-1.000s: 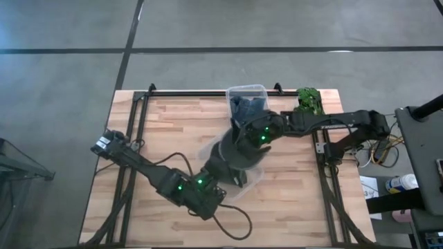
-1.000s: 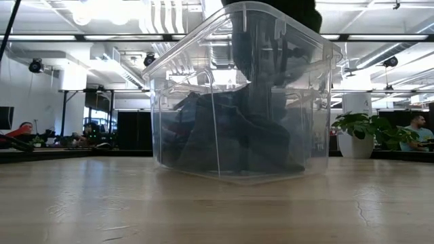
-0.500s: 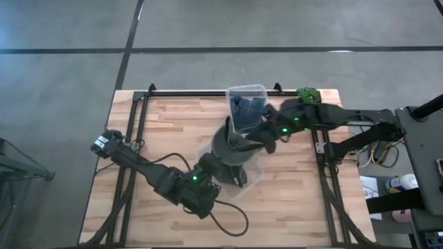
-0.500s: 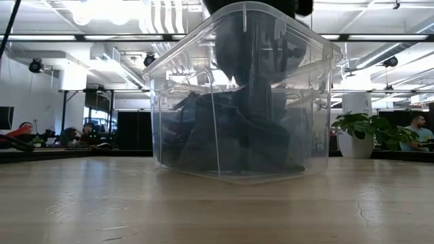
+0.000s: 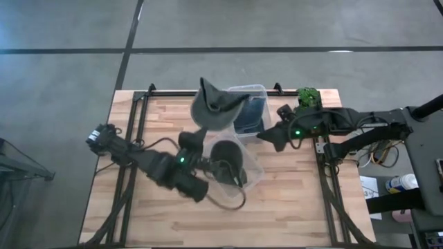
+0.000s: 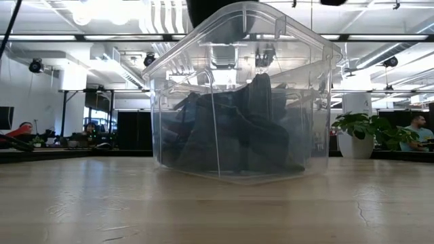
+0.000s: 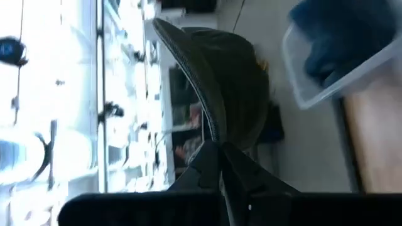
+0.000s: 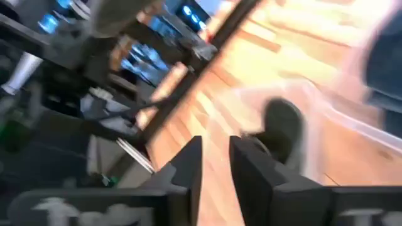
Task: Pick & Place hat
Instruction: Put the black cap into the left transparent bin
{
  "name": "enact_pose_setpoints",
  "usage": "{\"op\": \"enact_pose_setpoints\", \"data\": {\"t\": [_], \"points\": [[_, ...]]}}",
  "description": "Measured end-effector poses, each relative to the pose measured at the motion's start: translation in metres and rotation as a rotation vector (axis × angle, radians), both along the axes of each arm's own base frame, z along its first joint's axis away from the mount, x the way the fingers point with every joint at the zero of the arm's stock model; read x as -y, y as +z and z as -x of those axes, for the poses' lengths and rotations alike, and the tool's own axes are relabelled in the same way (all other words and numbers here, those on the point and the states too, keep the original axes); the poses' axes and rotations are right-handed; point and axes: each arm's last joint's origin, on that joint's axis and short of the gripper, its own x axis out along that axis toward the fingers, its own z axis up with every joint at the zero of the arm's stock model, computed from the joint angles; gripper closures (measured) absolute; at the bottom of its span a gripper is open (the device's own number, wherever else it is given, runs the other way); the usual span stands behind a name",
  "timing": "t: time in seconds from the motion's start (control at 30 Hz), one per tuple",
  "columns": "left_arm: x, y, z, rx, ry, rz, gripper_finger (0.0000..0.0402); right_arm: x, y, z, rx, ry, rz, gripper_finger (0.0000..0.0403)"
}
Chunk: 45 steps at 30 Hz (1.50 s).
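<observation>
- Left claw is clamped on the hat by its brim, holding it in the air just left of the bin; so thin a grip may let it slip.
- A second tub sits before the bin; the swinging hat might clip either.
- Right claw, fingers slightly apart and empty, hangs right of the bin, where the arms could collide.

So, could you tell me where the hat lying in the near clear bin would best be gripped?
Probably at its brim edge, coming straight down through the open top of the near bin, since the hat lies low inside the walls. The left gripper already holds another hat by its brim.
</observation>
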Motion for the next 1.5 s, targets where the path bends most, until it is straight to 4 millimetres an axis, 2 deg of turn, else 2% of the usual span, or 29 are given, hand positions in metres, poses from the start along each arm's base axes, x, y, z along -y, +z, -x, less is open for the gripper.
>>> {"op": "enact_pose_setpoints", "data": {"t": [0.13,0.3,0.43,0.57,0.67,0.9,1.2,1.33,1.5], "points": [[-0.025,-0.003,-0.012,-0.006,0.101,-0.039,0.0401,0.000,-0.001,-0.024,0.111,-0.046,-0.010,0.0286],[-0.048,-0.006,-0.022,-0.011,0.198,-0.086,0.0401,0.014,-0.002,-0.045,0.191,-0.185,-0.033,0.0227],[-0.055,-0.009,-0.025,0.003,0.223,-0.079,0.0401,0.029,0.000,-0.054,0.263,-0.255,-0.055,0.0196],[-0.056,-0.020,-0.026,-0.018,0.220,-0.079,0.0401,0.047,0.003,-0.059,0.314,-0.305,-0.088,0.0182],[-0.056,-0.032,-0.028,-0.055,0.211,-0.072,0.0401,0.059,-0.002,-0.066,0.296,-0.310,-0.116,0.0181],[-0.056,-0.054,-0.030,-0.117,0.203,-0.083,0.0401,0.069,-0.010,-0.086,0.263,-0.299,-0.184,0.0181],[-0.054,-0.056,-0.036,-0.059,0.205,-0.061,0.0401,0.081,-0.032,-0.106,0.199,-0.327,-0.276,0.0187],[-0.054,-0.056,-0.036,-0.053,0.203,-0.053,0.0401,0.083,-0.033,-0.107,0.200,-0.334,-0.268,0.0217],[-0.054,-0.056,-0.040,-0.028,0.177,0.012,0.0401,0.083,-0.033,-0.107,0.199,-0.332,-0.258,0.0285]]}}
